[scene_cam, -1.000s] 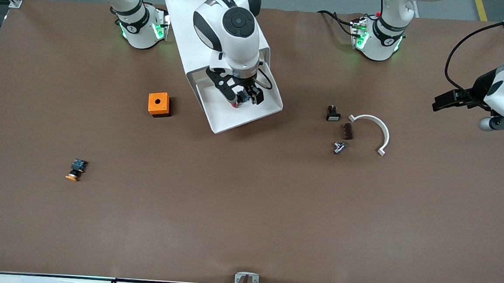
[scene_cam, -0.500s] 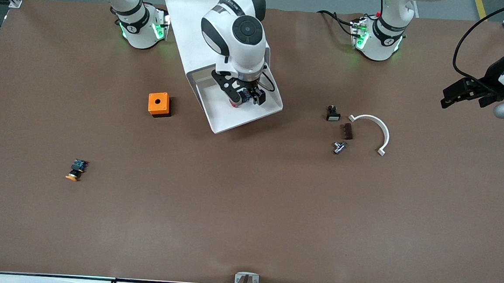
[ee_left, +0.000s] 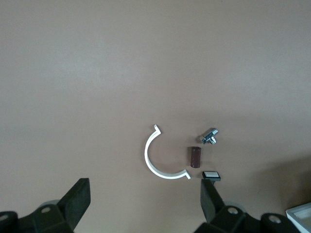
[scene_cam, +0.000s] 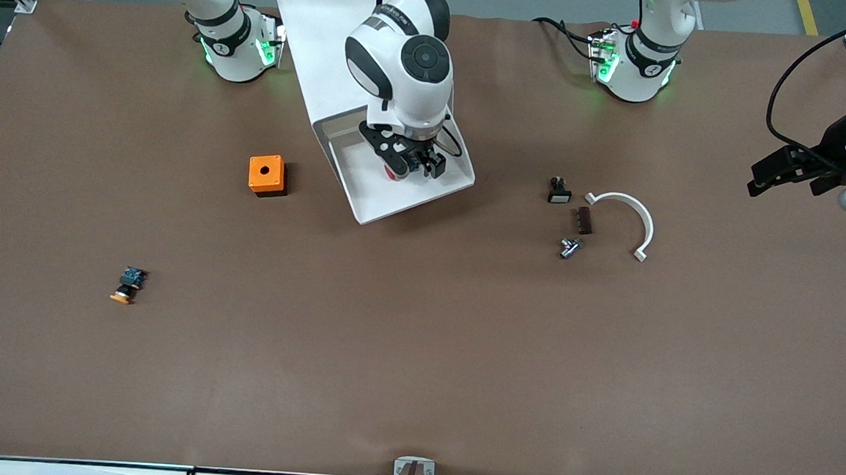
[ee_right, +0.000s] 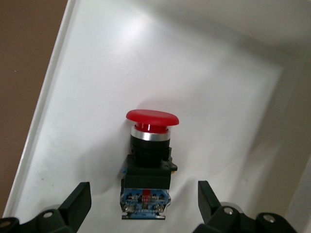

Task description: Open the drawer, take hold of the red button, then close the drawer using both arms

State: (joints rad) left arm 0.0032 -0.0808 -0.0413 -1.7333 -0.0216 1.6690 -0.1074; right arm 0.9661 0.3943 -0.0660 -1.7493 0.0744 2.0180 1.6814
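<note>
The white cabinet (scene_cam: 319, 18) stands between the arm bases with its drawer (scene_cam: 385, 202) pulled out. The red-capped button (scene_cam: 396, 174) lies on its side on the drawer floor; the right wrist view shows its red cap and black-and-blue body (ee_right: 148, 160) on the white floor (ee_right: 97, 87). My right gripper (scene_cam: 409, 165) hangs open just over it, a finger on each side of the body, not touching (ee_right: 144, 196). My left gripper (scene_cam: 760, 181) is open and empty, up in the air over the left arm's end of the table (ee_left: 144, 194).
An orange cube with a hole (scene_cam: 266, 174) sits beside the drawer toward the right arm's end. An orange-capped button (scene_cam: 126, 285) lies nearer the camera. A white C-shaped piece (scene_cam: 633, 217), brown block (scene_cam: 584, 220), metal part (scene_cam: 569, 247) and small switch (scene_cam: 559, 191) lie toward the left arm's end.
My right gripper has shifted a little along the drawer and sunk closer around the button, still open. My left gripper has drawn away toward the left arm's end of the table.
</note>
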